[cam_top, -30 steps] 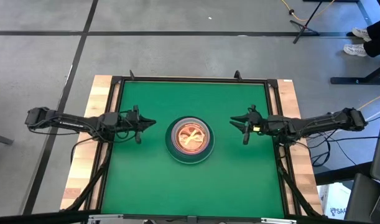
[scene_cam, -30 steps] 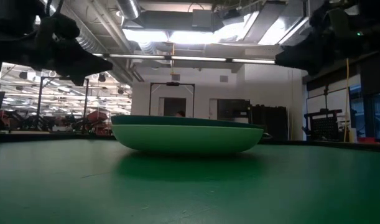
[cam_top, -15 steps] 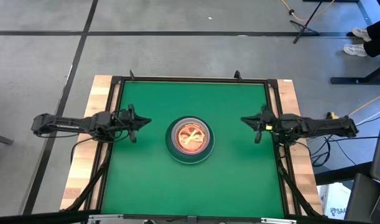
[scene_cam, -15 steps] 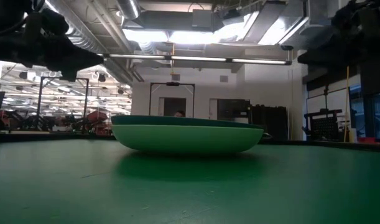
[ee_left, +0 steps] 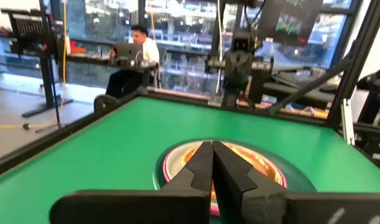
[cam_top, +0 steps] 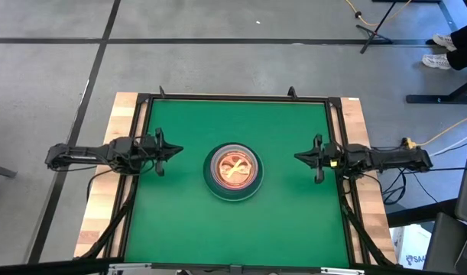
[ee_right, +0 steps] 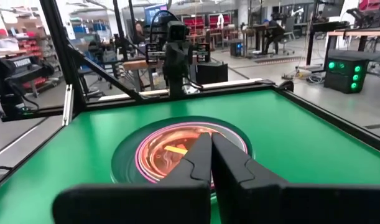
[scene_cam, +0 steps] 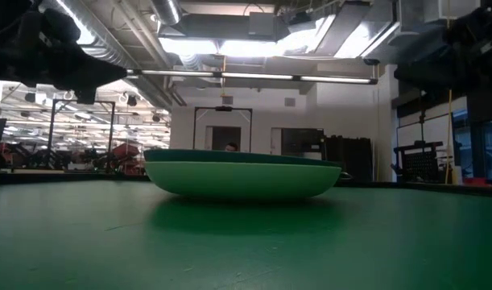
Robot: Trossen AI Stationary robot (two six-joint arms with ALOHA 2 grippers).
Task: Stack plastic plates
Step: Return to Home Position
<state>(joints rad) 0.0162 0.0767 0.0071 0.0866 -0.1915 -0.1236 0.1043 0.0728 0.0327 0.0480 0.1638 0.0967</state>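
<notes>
The plastic plates [cam_top: 232, 173] stand as one stack in the middle of the green mat: a light green plate [scene_cam: 241, 181] rests on the mat, a dark green one [scene_cam: 237, 155] in it, then a pink rim [ee_right: 143, 149] and small translucent orange-lit plates [ee_left: 252, 163] on top. My left gripper [cam_top: 176, 150] hovers shut at the mat's left edge, pointing at the stack. My right gripper [cam_top: 298, 158] hovers shut at the mat's right edge, facing the stack too. Both are clear of the plates.
A black frame [cam_top: 233, 98] borders the green mat, with wooden table strips [cam_top: 103, 206] outside it. In the left wrist view, a seated person [ee_left: 137, 50] is at a desk beyond the table. Bare mat lies all round the stack.
Both arms have drawn back from the stack toward their own table edges, the left toward the left edge, the right toward the right. My right gripper has shut from open while retreating. The stack has stayed still.
</notes>
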